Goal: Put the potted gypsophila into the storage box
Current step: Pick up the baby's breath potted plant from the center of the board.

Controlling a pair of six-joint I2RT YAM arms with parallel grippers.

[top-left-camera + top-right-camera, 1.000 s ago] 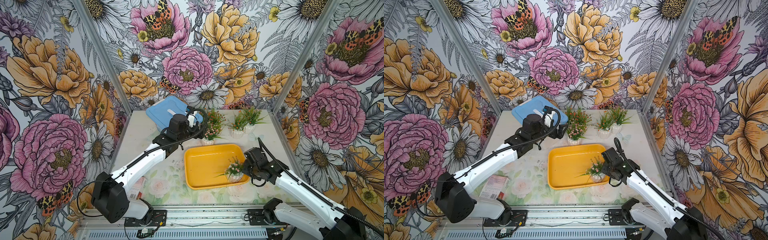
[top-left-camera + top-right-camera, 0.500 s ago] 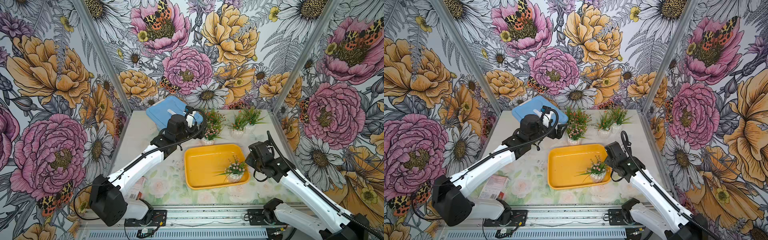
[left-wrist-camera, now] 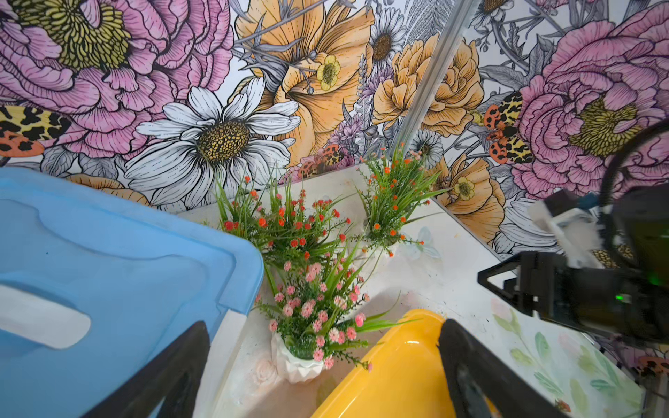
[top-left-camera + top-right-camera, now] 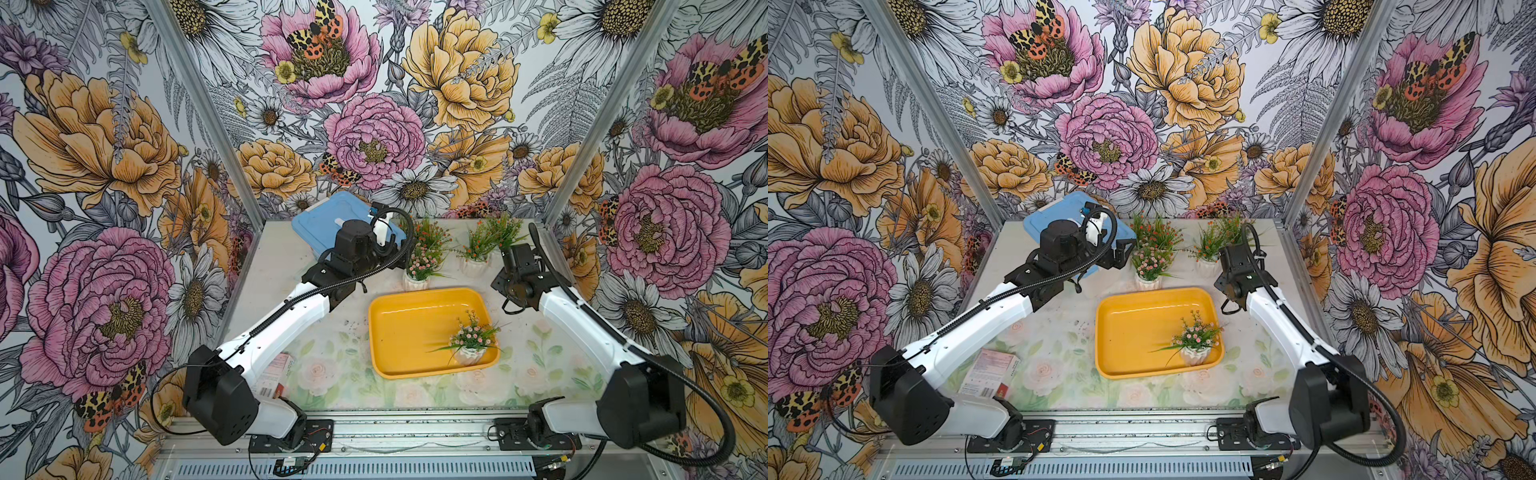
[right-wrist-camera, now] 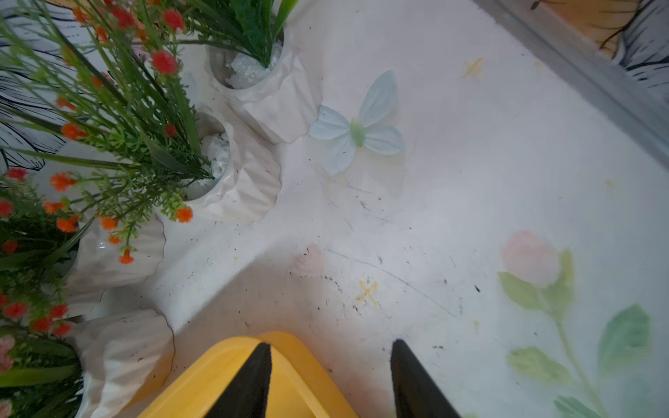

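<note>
Like top views, its wrist view shows the right pincer (image 5: pixel 331 345) seemingly empty.

2 white arms (image 4: pixel 286 324), black joints (image 4: pixel 220 388)

Potted gypsophila (image 4: pixel 470 343) in storage box (image 4: pixel 405 328), other pots (image 4: pixel 419 266) behind, lidded box (image 4: pixel 318 220) back left

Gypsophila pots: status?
Left gripper, right gripper open, empty. One pot upright in storage box, others on table behind it. Blue-lidded box flanks nearest pot.
</note>
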